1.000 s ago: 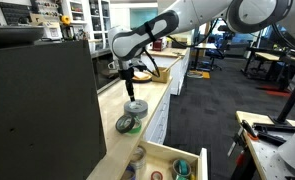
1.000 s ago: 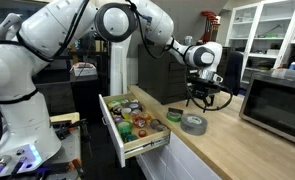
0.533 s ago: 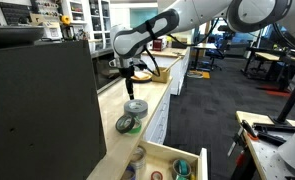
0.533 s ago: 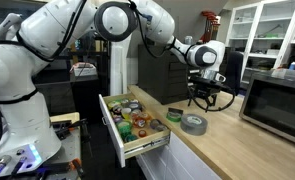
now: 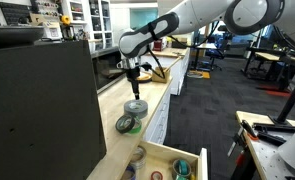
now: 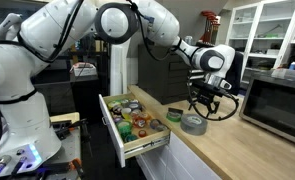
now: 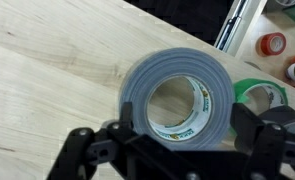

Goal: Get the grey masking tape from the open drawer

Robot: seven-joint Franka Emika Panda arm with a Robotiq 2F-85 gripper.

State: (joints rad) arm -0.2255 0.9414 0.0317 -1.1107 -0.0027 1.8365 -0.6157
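Wrist view shows me the gripper [image 7: 169, 152] spread apart, grey masking tape [image 7: 177, 95] mid-frame; in an exterior view, open drawer [image 6: 147, 150] lower centre

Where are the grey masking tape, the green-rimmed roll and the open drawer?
grey masking tape [image 7: 177, 62], wrist view, on its grey outer band.
green-rimmed roll [image 7: 249, 92], wrist view, on its green rim.
open drawer [image 6: 145, 150], in an exterior view, on its pale side wall.

The grey masking tape [image 7: 182, 62] looks smooth and faintly glossy, wound on a printed paper core. The worktop [image 7: 47, 70] is pale, matt wood.
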